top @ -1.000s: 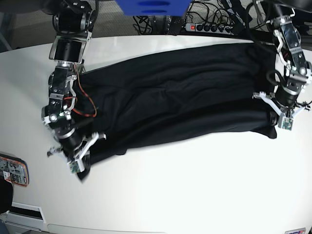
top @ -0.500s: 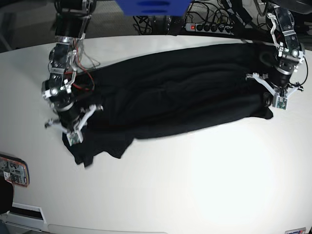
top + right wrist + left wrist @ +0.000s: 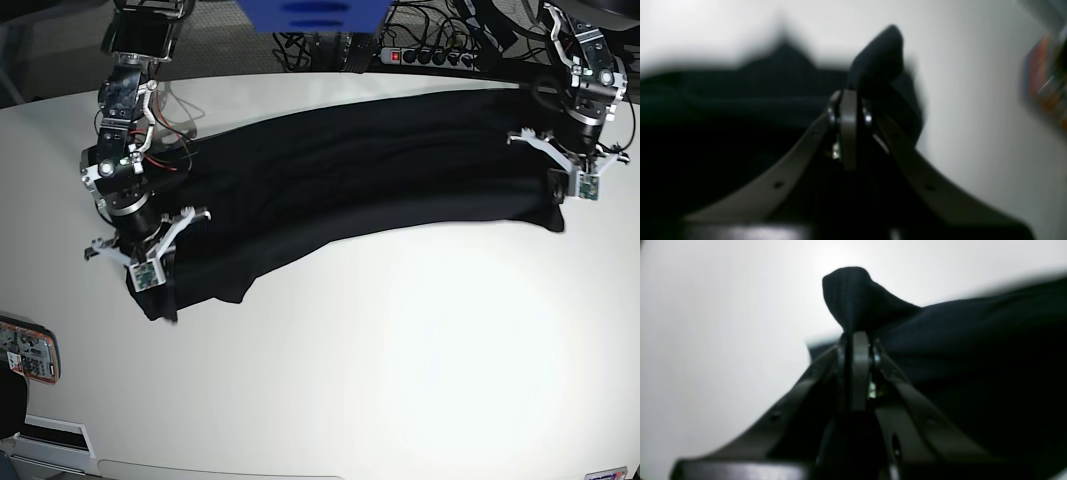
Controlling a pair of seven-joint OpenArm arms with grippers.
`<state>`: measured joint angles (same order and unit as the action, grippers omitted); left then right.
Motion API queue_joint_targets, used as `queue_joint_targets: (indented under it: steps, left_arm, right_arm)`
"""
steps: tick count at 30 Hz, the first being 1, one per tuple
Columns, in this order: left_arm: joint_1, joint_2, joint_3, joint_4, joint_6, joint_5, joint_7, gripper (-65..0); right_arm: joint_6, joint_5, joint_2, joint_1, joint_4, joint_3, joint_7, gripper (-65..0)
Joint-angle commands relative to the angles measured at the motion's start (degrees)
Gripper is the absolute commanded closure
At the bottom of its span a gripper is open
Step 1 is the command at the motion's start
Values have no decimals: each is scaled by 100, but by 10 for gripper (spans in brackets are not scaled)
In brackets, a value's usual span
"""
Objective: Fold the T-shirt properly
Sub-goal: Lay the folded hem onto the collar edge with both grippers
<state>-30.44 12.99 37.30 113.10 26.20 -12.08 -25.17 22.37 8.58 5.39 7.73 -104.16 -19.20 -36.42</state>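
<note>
With both sets of fingers pinching opposite ends of the T-shirt [image 3: 360, 190], left gripper [image 3: 572, 192] and right gripper [image 3: 146, 282] hold it stretched across the white surface [image 3: 400, 360], likely to flatten wrinkles before folding.

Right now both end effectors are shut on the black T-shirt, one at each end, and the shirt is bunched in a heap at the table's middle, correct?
Not quite. The base view shows the T-shirt stretched out long across the table, not heaped. The rest holds: the left end effector and right end effector are each shut on fabric at opposite ends.
</note>
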Motion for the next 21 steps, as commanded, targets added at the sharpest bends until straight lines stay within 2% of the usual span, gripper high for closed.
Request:
queue_joint_targets:
  steps: [1, 3, 5, 18, 21]
  left_arm:
    - [-64, -11, 116, 79, -48, -10, 16, 0]
    - [-82, -11, 160, 88, -48, -10, 16, 0]
    - [-99, -11, 169, 97, -48, -19, 16, 0]
    - [-548, -20, 195, 220, -48, -19, 16, 0]
    - [-723, -20, 195, 220, -48, -19, 16, 0]
  right_arm:
    - [-176, 34, 37, 93, -41, -1, -19, 0]
    - [-439, 43, 37, 269, -120, 17, -19, 0]
    - [-545, 43, 37, 366, -173, 26, -19, 0]
    - [-606, 43, 37, 797, -208, -1, -19, 0]
    - [-606, 43, -130, 981, -208, -10, -19, 0]
